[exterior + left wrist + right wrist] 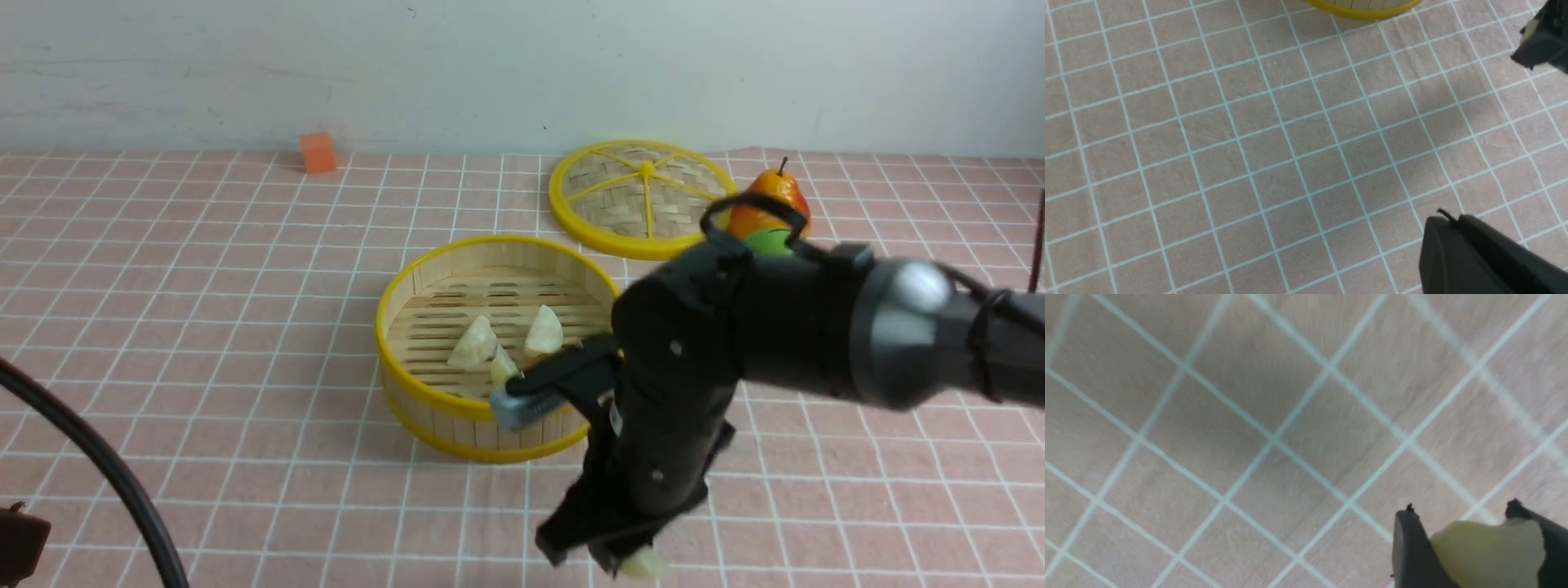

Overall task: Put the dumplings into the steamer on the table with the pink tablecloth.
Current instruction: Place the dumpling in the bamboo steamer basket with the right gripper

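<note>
Over the pink tablecloth [1229, 416], dumpling [1486, 555] between the jaws, right claw [1461, 528] clamped on it

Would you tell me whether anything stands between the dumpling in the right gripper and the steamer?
Nothing visible does: only bare pink tablecloth lies between the dumpling in the right gripper and the open steamer, whose lid rests apart behind it.
</note>
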### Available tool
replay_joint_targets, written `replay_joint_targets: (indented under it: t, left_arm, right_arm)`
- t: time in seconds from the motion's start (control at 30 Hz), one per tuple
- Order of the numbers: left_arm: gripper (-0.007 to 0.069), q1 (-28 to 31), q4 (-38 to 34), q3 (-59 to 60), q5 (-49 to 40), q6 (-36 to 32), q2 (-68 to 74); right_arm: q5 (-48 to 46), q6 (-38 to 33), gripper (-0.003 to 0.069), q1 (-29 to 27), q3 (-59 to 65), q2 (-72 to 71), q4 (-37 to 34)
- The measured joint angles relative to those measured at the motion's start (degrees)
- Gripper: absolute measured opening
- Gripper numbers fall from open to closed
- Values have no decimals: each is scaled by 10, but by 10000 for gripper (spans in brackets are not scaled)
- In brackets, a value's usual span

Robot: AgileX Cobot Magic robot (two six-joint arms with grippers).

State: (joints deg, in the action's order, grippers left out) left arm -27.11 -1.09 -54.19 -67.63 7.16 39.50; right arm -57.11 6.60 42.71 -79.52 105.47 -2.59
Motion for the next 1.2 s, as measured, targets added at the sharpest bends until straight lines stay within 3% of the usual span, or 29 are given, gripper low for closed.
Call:
replay_joint_targets:
  t: [0.17,0.3,0.8,1.1,1.2]
  left_arm:
    - [17,0,3,0,7,0,0]
    - [20,0,7,0,13,0,0]
    - [19,0,17,0,33,0,0]
    - [21,0,18,31,78,-7,-11]
    - [21,0,11,81,111,-9,-44]
  right_arm:
    - [-3,-14,252,0,-127,6,66]
    - [56,1,252,-10,-230,46,118]
    - [208,37,253,-81,-372,266,109]
    - [213,38,441,-85,-374,286,107]
    - [170,38,442,-85,-374,257,104]
